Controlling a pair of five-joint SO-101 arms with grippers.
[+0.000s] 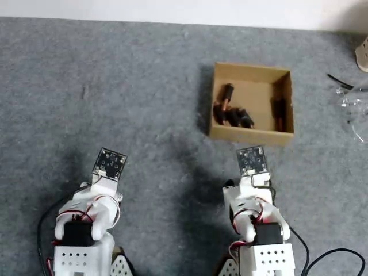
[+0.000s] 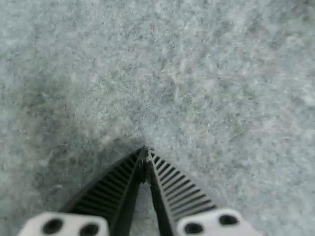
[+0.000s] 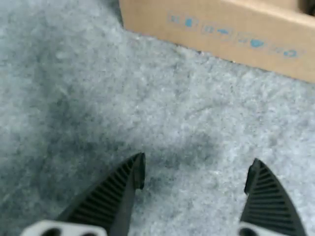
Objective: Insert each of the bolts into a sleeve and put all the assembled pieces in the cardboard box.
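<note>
Left arm: white printed body with red and black wiring, standing at the near left of the grey felt-like table cover, with its wrist camera board facing up. Left gripper: black ribbed fingers pressed together at the tips, nothing between them, poised over bare grey cover. Right arm: same build, at the near right, with its wrist camera board just short of the box's near wall. Right gripper: ribbed fingers spread wide apart, holding nothing, over grey cover just before the box. Cardboard box: plain brown, open-topped, shallow and roughly square, lying right of centre beyond the right arm. Its near outer wall carries a row of small blue printed marks, too blurred to read. Dark pieces: short, black and cylindrical with reddish-brown parts, all inside the box; several lie clustered in its left half, one of them angled toward the far wall, and a single one lies along the right wall. Thin wires and clear bits: on the cover at the far right edge, well apart from the box.
</note>
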